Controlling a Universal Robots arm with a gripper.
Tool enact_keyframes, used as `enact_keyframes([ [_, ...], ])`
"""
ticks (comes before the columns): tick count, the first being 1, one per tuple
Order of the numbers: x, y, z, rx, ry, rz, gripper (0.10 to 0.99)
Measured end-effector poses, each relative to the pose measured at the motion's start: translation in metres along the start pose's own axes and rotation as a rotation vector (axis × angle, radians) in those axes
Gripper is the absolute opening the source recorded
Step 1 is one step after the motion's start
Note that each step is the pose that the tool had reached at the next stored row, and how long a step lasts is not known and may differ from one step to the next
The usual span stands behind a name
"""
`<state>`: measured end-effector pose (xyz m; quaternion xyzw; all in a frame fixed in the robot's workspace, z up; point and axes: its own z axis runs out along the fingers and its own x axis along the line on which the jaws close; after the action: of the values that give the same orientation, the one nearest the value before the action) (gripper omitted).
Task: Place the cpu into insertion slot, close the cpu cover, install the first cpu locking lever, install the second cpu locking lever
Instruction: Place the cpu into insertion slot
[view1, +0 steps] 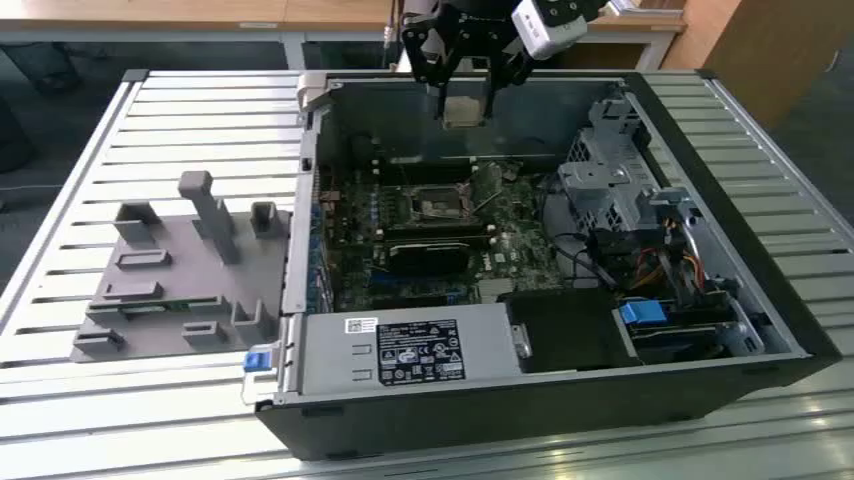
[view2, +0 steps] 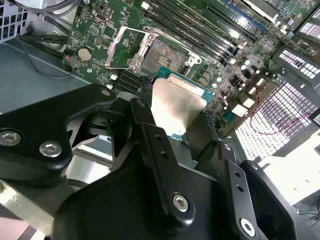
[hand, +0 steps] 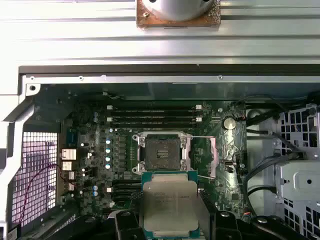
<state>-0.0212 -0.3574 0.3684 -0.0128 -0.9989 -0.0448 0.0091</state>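
A robot arm's gripper hangs over an open computer case on a slatted table, its two black fingers clamped on opposite edges of the cpu, the pale metal top plainly visible in both wrist views. The chip is held in the air above the motherboard, near the far wall of the case in the exterior view, and has not been seated. Below it the insertion slot lies bare, a black square inside a silvery rim; in the first wrist view the chip's edge lies just short of that rim. The cpu cover stands flipped open beside the socket (a thin metal frame with a square cut-out, tilted up off the board). Long memory slots run along the board on the far side of the socket from the chip. At the case's near end sits the grey power supply box, and a grey fixture rests on the table toward the exterior view's left, well apart from the gripper.
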Motion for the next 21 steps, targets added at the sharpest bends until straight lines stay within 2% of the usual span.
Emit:
enact_keyframes([
  [13,0.0000,0.0000,0.0000,0.000,-0.0001,0.001,0.525],
  [21,0.0000,0.0000,0.0000,-0.001,-0.0035,0.039,0.525],
])
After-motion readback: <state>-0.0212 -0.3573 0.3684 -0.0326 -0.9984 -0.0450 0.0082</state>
